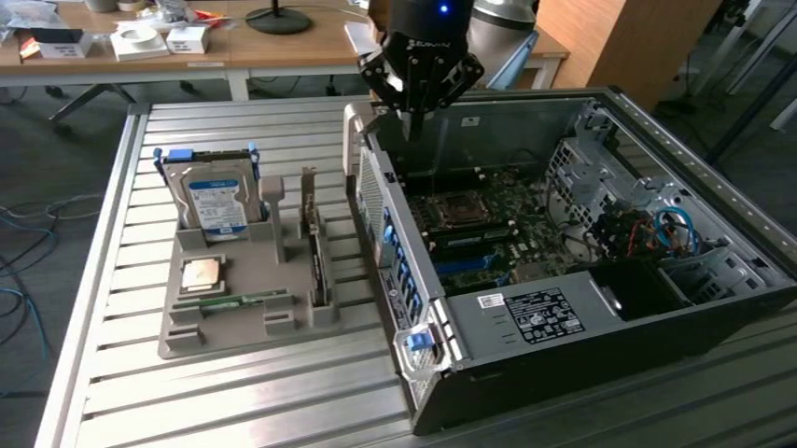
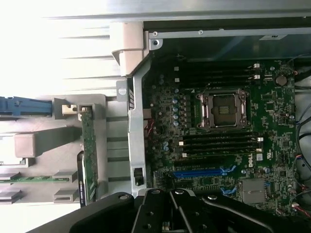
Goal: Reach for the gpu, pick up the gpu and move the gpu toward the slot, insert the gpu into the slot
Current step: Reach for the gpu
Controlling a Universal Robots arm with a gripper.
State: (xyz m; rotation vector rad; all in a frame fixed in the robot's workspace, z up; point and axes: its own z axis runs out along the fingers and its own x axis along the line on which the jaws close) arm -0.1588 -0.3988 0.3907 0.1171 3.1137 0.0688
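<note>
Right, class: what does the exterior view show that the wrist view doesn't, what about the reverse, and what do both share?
Exterior view adds: the blue label face of the hard drive standing in the grey fixture, the power supply label, and office desks behind.
Wrist view adds: a white logo printed on the motherboard, seen from straight above.
Both share: the gpu standing on edge in the fixture, untouched, the silver CPU socket, and the shut end effector over the open case.

A lab in an office room: slatted aluminium bench [image 1: 224,392], opened computer case [image 1: 648,322], wooden desks [image 1: 299,49], floor cables [image 1: 22,229].
</note>
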